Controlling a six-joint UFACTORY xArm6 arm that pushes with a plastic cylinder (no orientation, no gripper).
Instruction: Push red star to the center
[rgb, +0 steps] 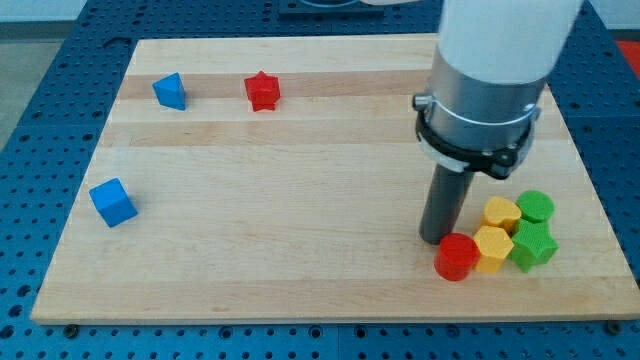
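Observation:
The red star (262, 91) lies near the view's top left on the wooden board (300, 180). My tip (436, 239) rests on the board at the view's lower right, far from the star. It stands just up and left of a red cylinder (456, 257) and left of two yellow blocks (501, 213) (492, 248).
Two green blocks (536, 207) (533, 245) sit right of the yellow ones, close to the board's right edge. A blue block (170, 91) lies left of the red star. A blue cube (112, 202) sits near the left edge.

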